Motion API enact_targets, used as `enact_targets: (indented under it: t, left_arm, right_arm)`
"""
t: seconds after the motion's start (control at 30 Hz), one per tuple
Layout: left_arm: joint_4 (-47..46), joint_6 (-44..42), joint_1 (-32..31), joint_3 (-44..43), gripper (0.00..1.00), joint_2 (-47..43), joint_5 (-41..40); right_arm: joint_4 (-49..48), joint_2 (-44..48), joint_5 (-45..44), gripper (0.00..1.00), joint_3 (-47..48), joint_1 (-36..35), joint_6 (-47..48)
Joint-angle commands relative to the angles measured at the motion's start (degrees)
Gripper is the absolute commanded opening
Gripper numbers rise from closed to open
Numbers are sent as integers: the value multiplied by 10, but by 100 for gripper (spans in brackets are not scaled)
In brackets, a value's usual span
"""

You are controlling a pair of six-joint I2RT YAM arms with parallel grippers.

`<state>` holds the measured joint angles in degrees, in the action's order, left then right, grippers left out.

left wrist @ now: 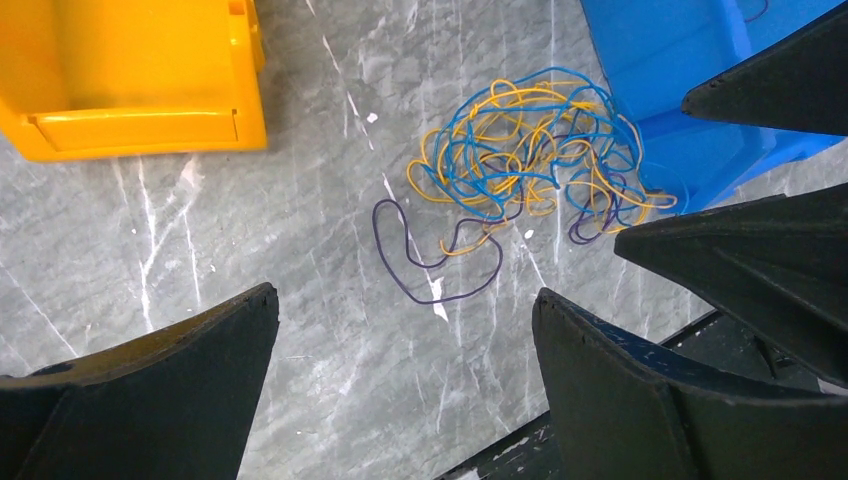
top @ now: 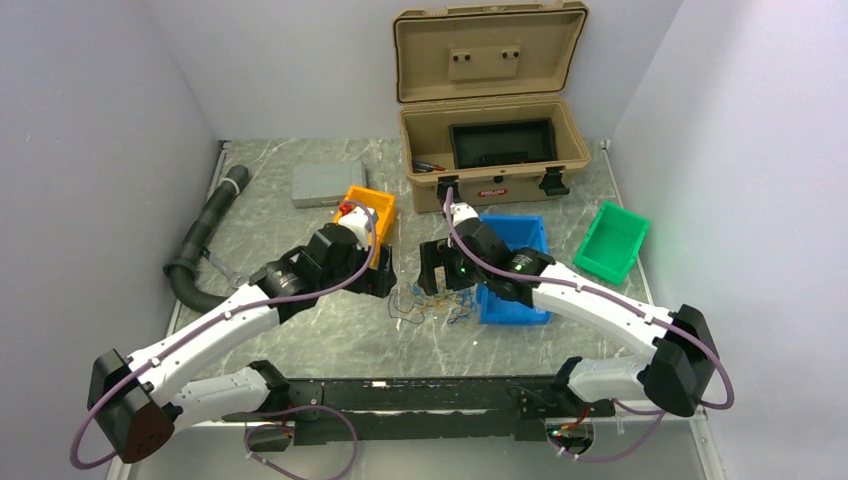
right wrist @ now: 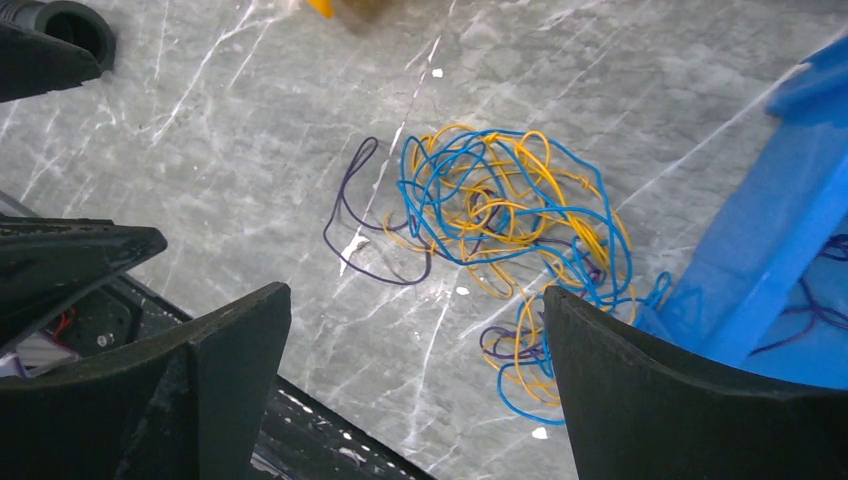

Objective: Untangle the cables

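**Item 1. Cables** [left wrist: 520, 150]: thin yellow, blue and dark purple wires are lying in one loose knot on the table [top: 300, 330], just left of the blue bin [top: 515, 235]. The nearest loops are touching or almost touching its wall. A single purple loop is trailing out on the side away from the blue bin. No strand is being lifted, so the untangling is judged not yet begun.

**Item 2. Left gripper** [left wrist: 405, 300]: it is hovering above the table, across the knot from the blue bin. Its fingers are standing spread wide and gripping nothing, probably so they can straddle the stray purple loop.

**Item 3. Right gripper** [right wrist: 417, 295]: it is hovering just beside the blue bin, over the knot's near edge. Its fingers are likewise spread apart and empty. The two grippers are facing each other across the knot, seemingly so each can pull a separate strand.

**Item 4. Blue bin:** a dark strand appears to be lying inside it.

**Item 5. Orange bin** [top: 372, 205]: it is sitting left of the blue bin, beyond the knot.

**Item 6. Green bin** [top: 612, 240]: it is sitting right of the blue bin, well apart from the wires. The three bins are probably waiting to take the sorted colours.

**Item 7. Tan case** [top: 490, 150]: it is standing open behind the blue bin.
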<state>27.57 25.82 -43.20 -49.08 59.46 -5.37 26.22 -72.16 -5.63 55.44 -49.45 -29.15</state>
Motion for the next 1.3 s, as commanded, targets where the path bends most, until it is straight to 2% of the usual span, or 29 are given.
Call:
enact_targets:
  t: [0.0, 0.17, 0.37, 0.47, 0.6, 0.77, 0.83, 0.93, 0.97, 1.1, 1.27]
  left_arm:
    - [-39, 12, 1, 17, 99, 11, 23]
    - [-74, 12, 1, 27, 95, 59, 68]
    - [-114, -2, 1, 19, 90, 129, 114]
    - [-114, 1, 1, 3, 89, 161, 112]
    - [-113, 9, 1, 7, 88, 157, 95]
    - [-93, 4, 1, 33, 88, 119, 57]
    - [-88, 2, 1, 43, 88, 105, 55]
    - [-85, -1, 1, 57, 88, 89, 55]
    - [-83, -2, 1, 60, 88, 84, 55]
    - [-84, -22, 0, 70, 86, 66, 55]
    - [-94, -54, -5, 65, 84, 64, 55]
  right_arm:
    - [-56, -10, 34, 96, -24, -4, -21]
    - [-60, -35, 33, 88, -35, -4, -29]
    - [-51, -51, 4, 67, -46, -3, -27]
    - [-67, -57, 8, 63, -57, -3, -21]
    - [-116, -81, 33, 58, -68, -3, 11]
    - [-132, -143, 27, 52, -41, -4, 46]
    - [-130, -164, 19, 43, -28, -4, 52]
    - [-107, -166, -16, 8, -9, -5, 43]
    - [-108, -152, -26, 2, -10, -7, 42]
    - [-108, -71, -48, 0, -20, -6, 41]
    - [-58, -3, -79, 0, 8, -6, 53]
